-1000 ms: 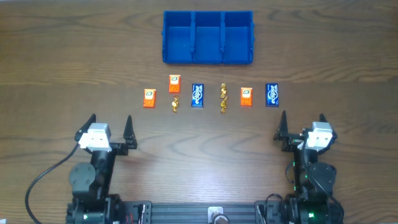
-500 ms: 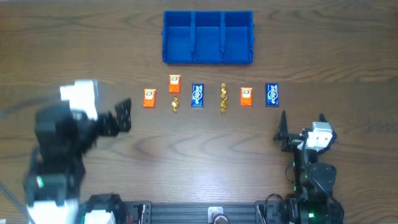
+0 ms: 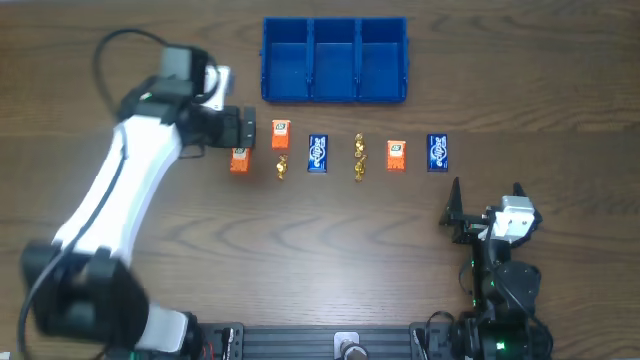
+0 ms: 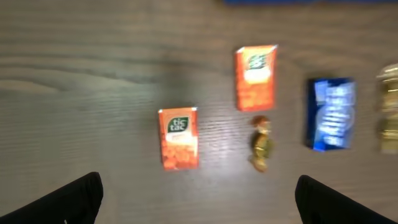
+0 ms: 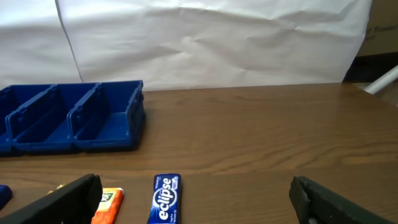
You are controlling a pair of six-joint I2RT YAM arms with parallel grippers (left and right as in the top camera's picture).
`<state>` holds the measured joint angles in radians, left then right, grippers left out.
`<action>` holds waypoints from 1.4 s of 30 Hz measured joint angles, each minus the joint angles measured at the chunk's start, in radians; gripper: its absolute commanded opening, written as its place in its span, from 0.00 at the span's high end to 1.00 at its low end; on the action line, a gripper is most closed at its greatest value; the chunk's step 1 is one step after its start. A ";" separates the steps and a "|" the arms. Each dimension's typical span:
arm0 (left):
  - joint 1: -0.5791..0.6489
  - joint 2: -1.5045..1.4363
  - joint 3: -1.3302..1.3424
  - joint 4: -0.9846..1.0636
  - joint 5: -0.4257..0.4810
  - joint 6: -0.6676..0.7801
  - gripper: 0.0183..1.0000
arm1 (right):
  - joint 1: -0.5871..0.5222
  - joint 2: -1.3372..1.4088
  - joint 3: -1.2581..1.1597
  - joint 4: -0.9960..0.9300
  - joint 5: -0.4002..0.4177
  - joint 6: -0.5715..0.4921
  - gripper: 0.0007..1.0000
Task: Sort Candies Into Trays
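Left gripper (image 4: 198,186) over leftmost orange candy box (image 4: 179,137), fingers spread wide. Right gripper (image 3: 486,186) also agape, raised near front edge of bench (image 3: 560,100).

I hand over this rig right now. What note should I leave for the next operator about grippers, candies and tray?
Left gripper: open, empty, hovers above the leftmost orange candy box.
Right gripper: open, empty, near its base.
Blue tray: three compartments, all empty.
Candies: one row on the table between tray and arms; two more orange candy boxes, two blue packs, gold-wrapped candies.
Done: nothing sorted.
Left: every candy; the leftmost orange box is probably first.
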<state>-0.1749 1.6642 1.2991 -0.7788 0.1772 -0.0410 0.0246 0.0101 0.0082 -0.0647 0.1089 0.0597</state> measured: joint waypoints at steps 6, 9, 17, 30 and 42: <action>-0.005 0.198 0.001 0.054 -0.046 0.022 0.00 | 0.000 0.000 0.000 0.000 0.000 0.000 0.00; -0.005 0.260 0.001 0.075 -0.061 0.024 0.00 | 0.000 0.000 0.000 0.000 0.000 0.000 0.00; -0.005 0.328 0.001 0.082 -0.078 0.031 0.00 | 0.000 0.000 0.000 0.000 0.000 0.000 0.00; -0.006 0.332 0.002 0.084 -0.098 0.039 0.35 | 0.000 0.000 0.000 0.000 0.000 0.000 0.00; -0.032 0.332 0.002 0.103 -0.099 0.037 0.55 | 0.000 0.000 0.000 0.000 0.000 0.000 0.00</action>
<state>-0.2070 1.9957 1.3014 -0.6762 0.0784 -0.0040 0.0246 0.0101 0.0082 -0.0647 0.1085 0.0597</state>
